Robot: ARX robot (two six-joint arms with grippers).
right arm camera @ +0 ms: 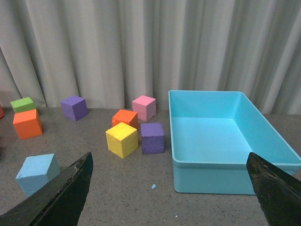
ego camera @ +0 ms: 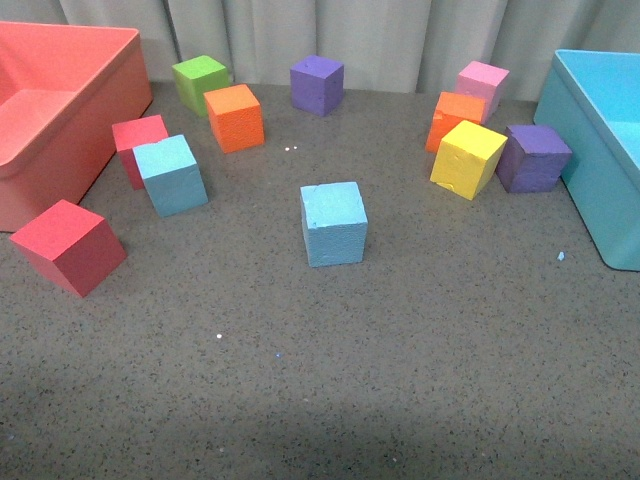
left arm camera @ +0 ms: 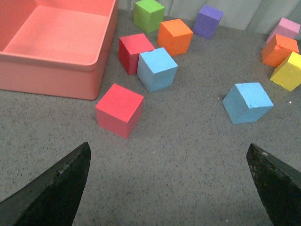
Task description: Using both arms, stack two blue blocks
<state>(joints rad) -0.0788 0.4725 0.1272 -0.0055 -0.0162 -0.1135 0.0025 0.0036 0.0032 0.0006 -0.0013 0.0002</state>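
grey speckled tabletop [ego camera: 400, 380], pale curtain [ego camera: 400, 30] behind; left tool [left arm camera: 168, 145], right tool [right arm camera: 169, 154] spread apart.

centre blue block [ego camera: 333, 222]: sky-blue rough foam cube, flat on one face, mid-scene | left blue block [ego camera: 171, 174]: same look, flat, slightly turned, well apart, unstacked

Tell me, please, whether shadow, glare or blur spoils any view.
Front view: even light, both blue blocks sharp, table dimmer nearest the camera. Left wrist view: crisp, left fingertips dark. Right wrist view: no glare, right fingertips dark.
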